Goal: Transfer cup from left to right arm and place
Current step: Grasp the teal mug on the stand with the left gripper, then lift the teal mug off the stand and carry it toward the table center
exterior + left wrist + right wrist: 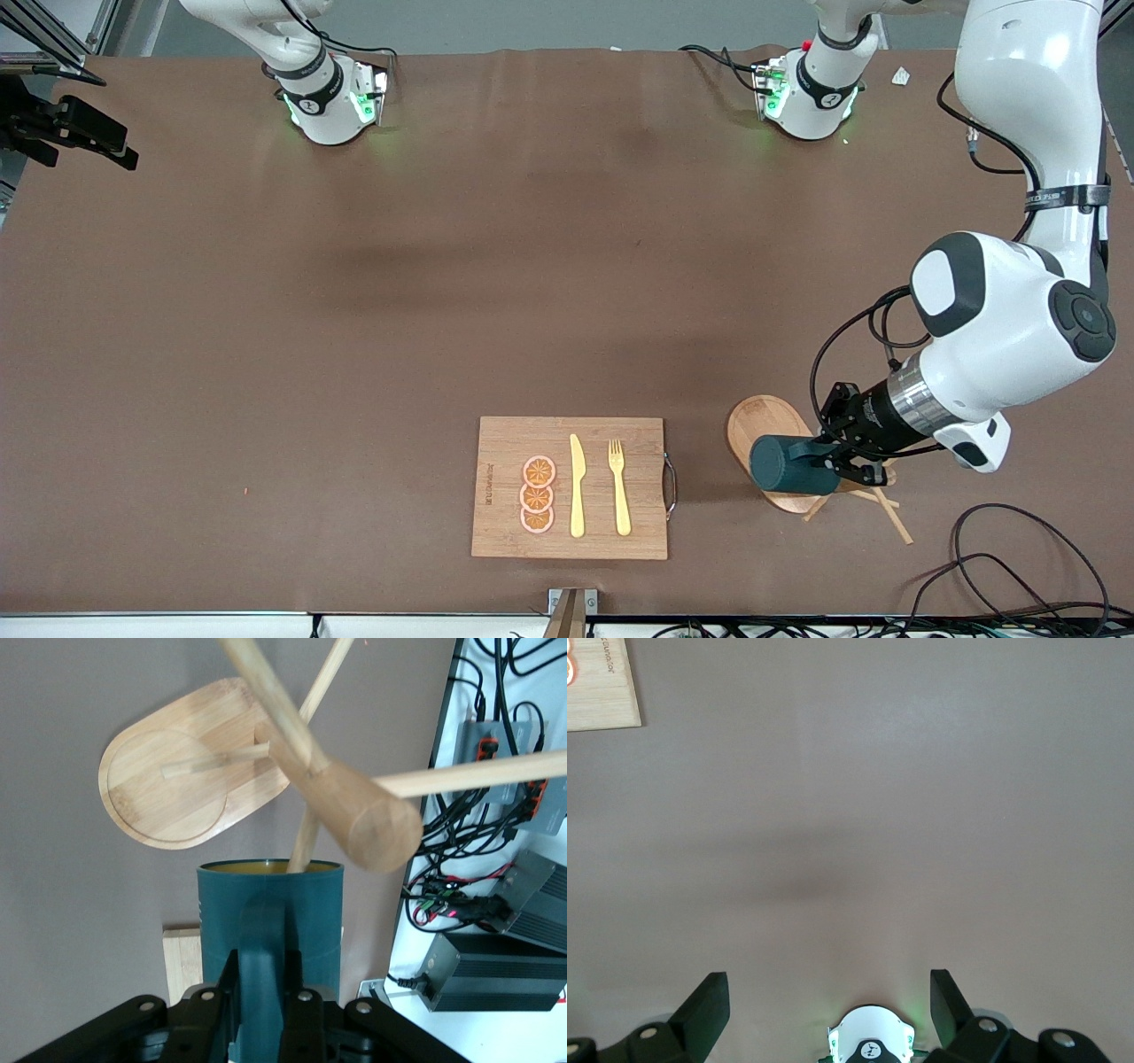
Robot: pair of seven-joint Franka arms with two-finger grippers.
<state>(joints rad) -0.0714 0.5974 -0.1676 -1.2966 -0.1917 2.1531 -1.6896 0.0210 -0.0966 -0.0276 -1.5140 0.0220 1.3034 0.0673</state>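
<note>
My left hand is pinched on the handle of the cup, its fingers pressed against the handle from both sides. The cup lies on its side, hung on a peg of the wooden rack, whose peg runs into the cup's open mouth; I can see the yellowish inside just at the rim. The rack stands on an oval wooden base toward my left arm's end of the counter, and the cup sits over that base, its closed bottom turned toward the cutting board.

The cutting board lies near the front camera's edge of the counter, just beside the rack's base but apart from it. On it are three orange slices in a row, a yellow knife and a yellow fork, side by side.

My right hand waits high over the bare counter with its fingers spread wide and nothing between them. A corner of the cutting board shows in its wrist view.
</note>
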